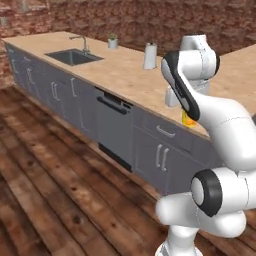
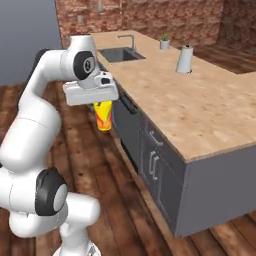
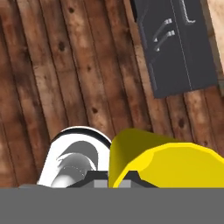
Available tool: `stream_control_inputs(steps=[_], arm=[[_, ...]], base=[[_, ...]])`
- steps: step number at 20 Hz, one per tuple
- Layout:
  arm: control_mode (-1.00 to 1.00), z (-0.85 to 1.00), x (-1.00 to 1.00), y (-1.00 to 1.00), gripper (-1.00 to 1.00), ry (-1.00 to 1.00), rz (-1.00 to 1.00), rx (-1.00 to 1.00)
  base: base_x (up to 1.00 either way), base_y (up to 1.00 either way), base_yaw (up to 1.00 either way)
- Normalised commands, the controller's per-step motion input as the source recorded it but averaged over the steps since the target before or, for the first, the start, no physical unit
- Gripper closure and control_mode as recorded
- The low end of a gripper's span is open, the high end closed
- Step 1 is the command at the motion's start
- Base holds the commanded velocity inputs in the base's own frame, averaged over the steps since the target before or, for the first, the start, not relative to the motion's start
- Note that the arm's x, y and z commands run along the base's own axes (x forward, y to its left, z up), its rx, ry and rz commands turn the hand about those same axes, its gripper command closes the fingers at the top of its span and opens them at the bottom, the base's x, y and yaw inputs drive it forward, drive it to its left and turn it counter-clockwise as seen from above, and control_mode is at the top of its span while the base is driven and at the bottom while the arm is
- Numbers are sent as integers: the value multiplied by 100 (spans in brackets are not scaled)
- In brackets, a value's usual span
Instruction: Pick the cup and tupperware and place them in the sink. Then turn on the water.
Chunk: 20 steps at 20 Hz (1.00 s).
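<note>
One object is in our grasp: the small yellow tapered cup with a red-orange band (image 2: 103,115), which hangs below our white two-finger gripper (image 2: 102,106) with the jaws clamped on its upper part. In the right base view we see the cup suspended in the air over the brown wooden plank floor (image 2: 120,200), in front of the dark grey cabinet fronts (image 2: 155,165) and clear of the light wood-look counter (image 2: 200,100). In the left base view our white arm covers most of the cup (image 1: 188,120); a yellow and orange sliver shows beside the arm, near the counter (image 1: 125,70) edge. In the hand view the yellow wall of the cup (image 3: 166,162) occupies the lower right, with the floor planks (image 3: 65,65) beyond it and a cabinet door with metal handles (image 3: 175,43) at the upper right.

We locate the large dark grey rectangular sink (image 2: 120,54) at the far end of the counter, well apart from the cup, with its grey metal faucet (image 2: 128,41) standing at the basin's rear edge. The same sink (image 1: 74,57) and faucet (image 1: 81,43) appear at the upper left of the left base view. A tall white paper-towel roll (image 2: 184,60) stands upright on the counter between the sink and the near corner. A small green plant in a pale pot (image 2: 164,43) sits just past the sink.
</note>
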Motion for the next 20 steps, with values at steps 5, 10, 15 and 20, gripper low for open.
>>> stream_control_inputs(steps=[5,10,15,20], arm=[[100,0,0,0,100,0,0,0],[100,0,0,0,100,0,0,0],[100,0,0,0,100,0,0,0],[100,0,0,0,100,0,0,0]], base=[[89,78,-46],[84,99,-33],[60,100,-22],[57,100,-18]])
